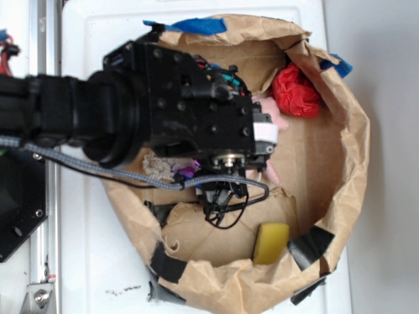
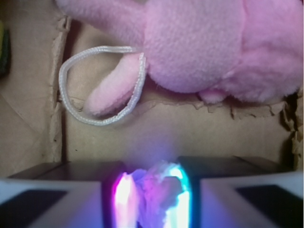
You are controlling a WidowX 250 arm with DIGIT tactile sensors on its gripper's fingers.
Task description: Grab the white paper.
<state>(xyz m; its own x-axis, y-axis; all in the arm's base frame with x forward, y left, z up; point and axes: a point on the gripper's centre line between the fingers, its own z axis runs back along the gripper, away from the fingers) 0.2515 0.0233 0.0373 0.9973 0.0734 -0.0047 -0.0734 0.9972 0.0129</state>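
Between the gripper's [image 2: 154, 199] two glowing fingers [image 2: 124, 199] sits one wrinkly off-white paper wad [image 2: 156, 194], clamped. Beyond lies one fuzzy pink plush toy [image 2: 199, 47] with a white cord loop [image 2: 102, 85].

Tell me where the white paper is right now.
In the wrist view the white paper sits bottom centre, pinched between the gripper fingers, below the pink plush toy. In the exterior view a crumpled bit shows under the arm, left of centre inside the brown paper-lined bin.

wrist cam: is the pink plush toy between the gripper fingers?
No. The pink plush toy lies apart on the cardboard beyond the gripper, whose fingers are shut on a crumpled wad, apparently the white paper.
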